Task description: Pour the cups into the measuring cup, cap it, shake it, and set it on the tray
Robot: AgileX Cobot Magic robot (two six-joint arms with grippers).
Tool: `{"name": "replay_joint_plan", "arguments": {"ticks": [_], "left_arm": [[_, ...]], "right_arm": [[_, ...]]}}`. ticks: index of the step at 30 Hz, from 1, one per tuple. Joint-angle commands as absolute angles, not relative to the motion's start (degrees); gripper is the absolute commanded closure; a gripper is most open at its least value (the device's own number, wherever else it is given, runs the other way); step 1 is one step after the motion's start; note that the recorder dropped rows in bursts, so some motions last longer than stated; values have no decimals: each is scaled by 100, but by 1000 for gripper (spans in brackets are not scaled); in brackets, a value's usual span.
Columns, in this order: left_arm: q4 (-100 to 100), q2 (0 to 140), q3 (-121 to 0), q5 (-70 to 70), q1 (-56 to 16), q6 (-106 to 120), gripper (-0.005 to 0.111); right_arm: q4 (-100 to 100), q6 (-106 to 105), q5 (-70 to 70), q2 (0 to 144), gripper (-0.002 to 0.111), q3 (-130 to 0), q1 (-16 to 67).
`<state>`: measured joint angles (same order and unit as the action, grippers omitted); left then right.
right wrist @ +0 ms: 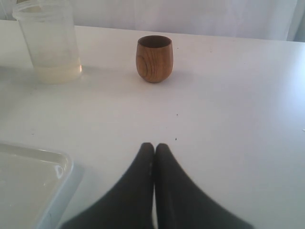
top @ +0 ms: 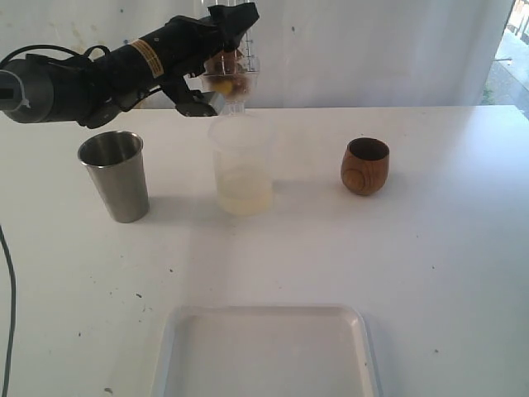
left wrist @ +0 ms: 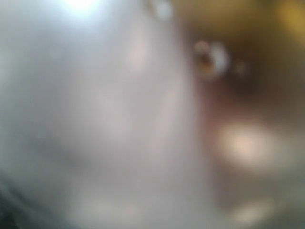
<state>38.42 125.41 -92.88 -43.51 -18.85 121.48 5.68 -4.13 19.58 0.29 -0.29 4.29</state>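
Observation:
My left gripper [top: 219, 58] grips the clear measuring cup [top: 237, 81] and holds it in the air at the back of the table. Yellow and brown contents show through its wall. The left wrist view is only a close blur of grey and brown. The steel tumbler [top: 116, 175] stands upright at the left. The brown wooden cup [top: 364, 165] [right wrist: 154, 58] stands upright at the right. The white tray [top: 264, 351] [right wrist: 28, 186] lies at the front edge. My right gripper [right wrist: 154, 145] is shut and empty, low over the table, short of the wooden cup.
A frosted translucent cup [top: 240, 165] [right wrist: 47, 43] with a little pale liquid stands directly under the held measuring cup, between the tumbler and the wooden cup. A black cable [top: 8, 314] hangs along the left edge.

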Motion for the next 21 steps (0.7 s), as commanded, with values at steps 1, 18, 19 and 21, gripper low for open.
{"name": "replay_joint_plan", "arguments": {"ticks": [1,18,19,21], "left_arm": [[3654,12453,-9343,-4749,-1895,11582,107],[1857,12453,-9305,-6359,-1895,8976,107],[1804,12453,-9295,-6359,-1895,8976,107],[1661,12453,-9269,-6363,-1895,8958,107]], "right_arm": [[552,-426,1959,0,108,0,398],[552,-426,1959,0,108,0,398],[552,-426,1959,0,108,0,398],[552,-426,1959,0,108,0,398]]}}
